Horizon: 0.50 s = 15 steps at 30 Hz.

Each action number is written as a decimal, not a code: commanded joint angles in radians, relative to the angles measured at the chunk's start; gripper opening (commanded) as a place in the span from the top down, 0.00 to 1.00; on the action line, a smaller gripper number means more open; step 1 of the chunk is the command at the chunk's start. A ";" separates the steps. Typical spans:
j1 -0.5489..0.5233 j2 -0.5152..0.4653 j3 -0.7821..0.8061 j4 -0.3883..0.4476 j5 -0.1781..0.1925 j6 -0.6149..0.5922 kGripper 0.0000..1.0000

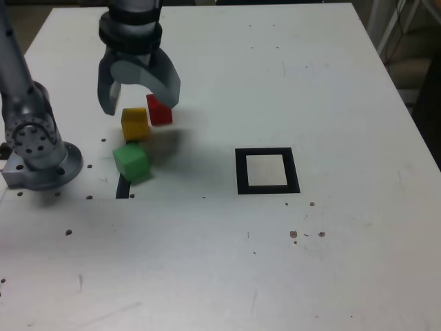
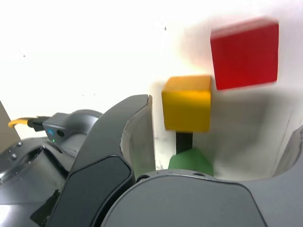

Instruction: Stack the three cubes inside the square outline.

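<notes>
Open claw hovers above three smooth, solid-coloured cubes — red, yellow, green — loose on the pale, speckled table, near the arm's base, apart from the black-bordered square.

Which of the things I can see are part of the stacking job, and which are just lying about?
Part of the job:
- red cube
- yellow cube
- green cube
- square outline
- robot arm

Just lying about:
- thin black strip
- small dark specks on the table
</notes>
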 commanded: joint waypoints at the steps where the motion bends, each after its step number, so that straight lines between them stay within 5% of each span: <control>1: 0.021 0.012 -0.011 0.000 0.008 0.013 0.00; 15: 0.172 0.128 -0.111 -0.020 0.035 0.123 0.01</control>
